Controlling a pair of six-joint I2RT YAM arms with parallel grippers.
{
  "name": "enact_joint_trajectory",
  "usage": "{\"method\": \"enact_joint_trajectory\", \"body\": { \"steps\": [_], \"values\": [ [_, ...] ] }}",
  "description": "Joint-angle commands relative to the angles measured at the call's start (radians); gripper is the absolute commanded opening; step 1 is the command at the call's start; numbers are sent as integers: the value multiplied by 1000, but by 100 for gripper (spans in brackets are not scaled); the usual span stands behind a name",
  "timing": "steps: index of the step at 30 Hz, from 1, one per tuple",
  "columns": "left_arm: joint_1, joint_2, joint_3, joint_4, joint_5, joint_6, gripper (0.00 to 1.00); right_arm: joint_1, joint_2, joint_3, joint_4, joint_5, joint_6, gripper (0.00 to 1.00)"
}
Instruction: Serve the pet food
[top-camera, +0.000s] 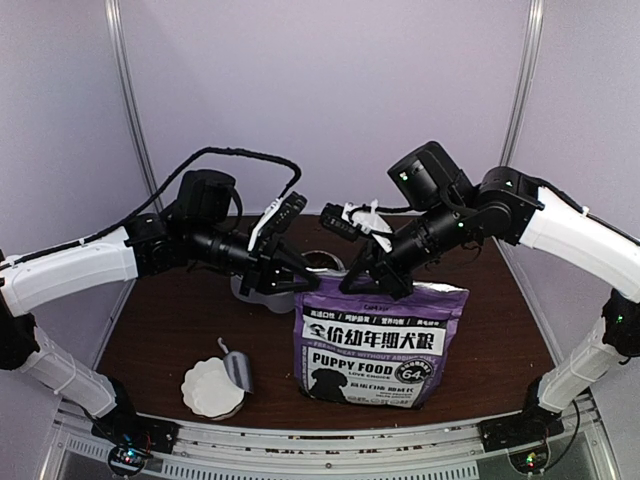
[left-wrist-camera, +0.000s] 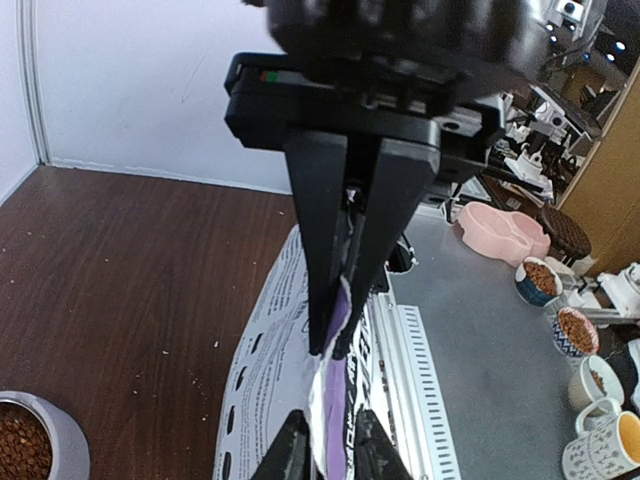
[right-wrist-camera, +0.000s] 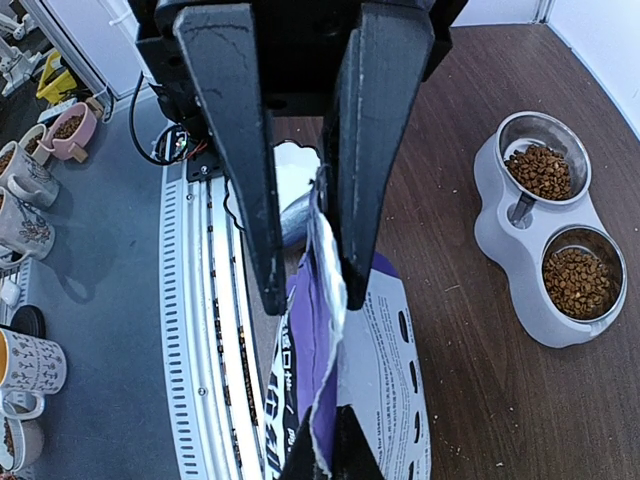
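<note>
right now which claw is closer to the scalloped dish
Left. The left claw is at the bag's top edge, behind and right of the dish; the right claw is further right along it.

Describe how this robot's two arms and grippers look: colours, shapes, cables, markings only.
Both the left arm and right arm have glossy white shell links joined by chunky black joints. A black braided cable arches over the left one; small green lights dot the right. The left gripper and right gripper each have two long, tapering matte-black fingers.
</note>
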Motion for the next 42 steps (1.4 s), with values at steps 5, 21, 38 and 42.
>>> {"method": "enact_joint_trajectory", "body": {
  "steps": [5,21,38,42],
  "values": [
    [-16,24,27,85,40,-31,20,6,9,0,61,-26,14,0],
    [-30,43,14,130,61,-59,0,5,-3,-24,77,-26,22,0],
    [23,-65,-9,-58,-46,62,15,5,-19,-27,62,3,42,0],
    [25,-67,-12,-54,-22,61,0,5,-15,-27,63,5,47,0]
  ]
}}
